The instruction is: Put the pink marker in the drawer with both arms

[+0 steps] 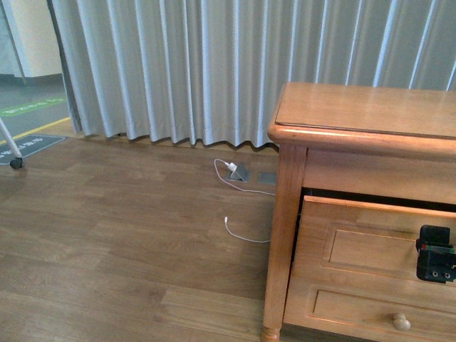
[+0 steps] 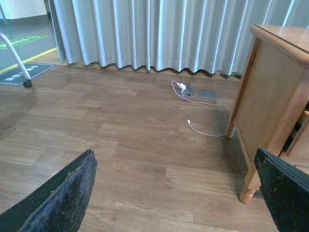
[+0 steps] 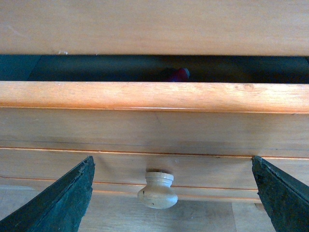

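Pink marker [image 3: 179,74] shows only as a small magenta glimpse in the dark gap above the drawer [image 3: 154,96] front, so we judge it already lies inside, toward the back, at about 12 o'clock from the round knob [image 3: 157,190] in the right wrist view. We read the drawer as partly open; in the front view its front panel stands a little proud of the chest [image 1: 363,114].

Our right gripper [image 3: 171,203] has its jaws spread wide and empty, one on each side of the knob and touching nothing. Our left gripper [image 2: 176,193] is likewise wide open and empty, hanging over bare wooden floor [image 2: 120,130] beside the chest, near a white cable [image 2: 203,128].

We judge the marker light, stiff and smooth, likely to roll; it would be best pinched across the middle of its barrel. What seems left is closing the drawer, by pressing its front or taking the knob.
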Robot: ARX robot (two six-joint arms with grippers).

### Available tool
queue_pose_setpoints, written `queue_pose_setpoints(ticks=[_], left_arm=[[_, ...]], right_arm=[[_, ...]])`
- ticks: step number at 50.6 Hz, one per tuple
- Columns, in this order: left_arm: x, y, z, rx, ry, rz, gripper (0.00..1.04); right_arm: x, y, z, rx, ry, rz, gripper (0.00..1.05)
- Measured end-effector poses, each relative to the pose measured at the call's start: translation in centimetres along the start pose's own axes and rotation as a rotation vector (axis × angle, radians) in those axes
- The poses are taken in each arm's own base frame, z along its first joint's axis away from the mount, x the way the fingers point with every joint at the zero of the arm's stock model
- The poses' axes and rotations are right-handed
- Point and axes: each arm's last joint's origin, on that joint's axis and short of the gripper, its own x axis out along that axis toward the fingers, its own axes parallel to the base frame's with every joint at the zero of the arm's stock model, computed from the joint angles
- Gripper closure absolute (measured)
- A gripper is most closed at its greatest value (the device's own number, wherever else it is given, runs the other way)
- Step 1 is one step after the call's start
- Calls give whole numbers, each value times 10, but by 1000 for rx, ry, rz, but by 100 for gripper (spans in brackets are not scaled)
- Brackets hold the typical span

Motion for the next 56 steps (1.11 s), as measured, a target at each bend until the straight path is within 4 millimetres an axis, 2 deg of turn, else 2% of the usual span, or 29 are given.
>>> queue_pose_setpoints(ticks=[10, 22, 37, 45, 56], left_arm=[[0, 0, 0, 0, 0, 0, 6], [0, 0, 0, 0, 0, 0, 6], [0, 0, 0, 0, 0, 0, 6], [0, 0, 0, 0, 0, 0, 6], [0, 0, 0, 0, 0, 0, 6]], right_arm=[[15, 3, 2, 0, -33, -9, 8], [23, 2, 5, 6, -54, -30, 8], [22, -2, 6, 13, -64, -8, 8], [12, -4, 7, -1, -47, 20, 8], [-25, -8, 17, -38, -30, 52, 8]])
